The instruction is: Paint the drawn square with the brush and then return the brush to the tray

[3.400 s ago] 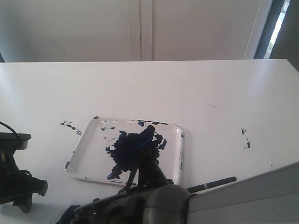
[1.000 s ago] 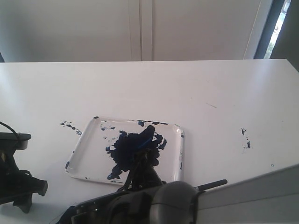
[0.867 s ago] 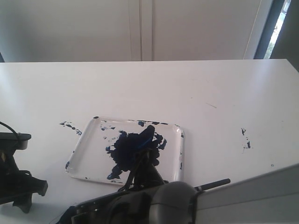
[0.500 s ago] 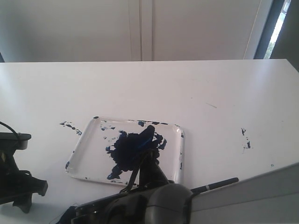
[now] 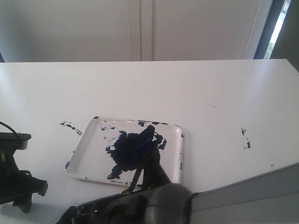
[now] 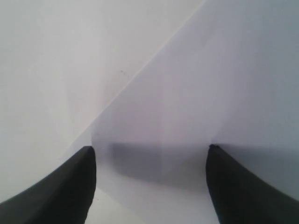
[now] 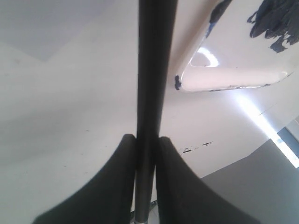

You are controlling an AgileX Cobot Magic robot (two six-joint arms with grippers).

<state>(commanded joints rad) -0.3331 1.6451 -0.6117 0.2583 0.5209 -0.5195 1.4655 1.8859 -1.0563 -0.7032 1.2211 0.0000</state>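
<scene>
The white tray [image 5: 84, 154] with its dark blue paint blotch [image 5: 133, 149] lies left of the table's middle. My right gripper [image 7: 145, 137] is shut on the brush [image 7: 152, 70], a black stick running between its fingers, near the tray's corner [image 7: 224, 77]. In the exterior view the right gripper [image 5: 150, 165] hangs at the tray's near rim and the brush is hidden behind the arm. My left gripper [image 6: 149, 149] stands open over a white sheet [image 6: 210, 84], at the far left [image 5: 23, 196]. A dark blue patch [image 5: 65, 215] peeks out beside the arm; I cannot tell if it is the drawn square.
The bulky grey right arm [image 5: 224, 200] fills the lower right of the exterior view. Dark blue paint specks mark the table left of the tray [image 5: 70, 126] and far to its right [image 5: 245, 137]. A wall stands behind the table's far edge.
The brush's handle end stuck out to the right of the right arm half a second ago and is now hidden. The right gripper has shifted slightly. The left arm has not moved.
</scene>
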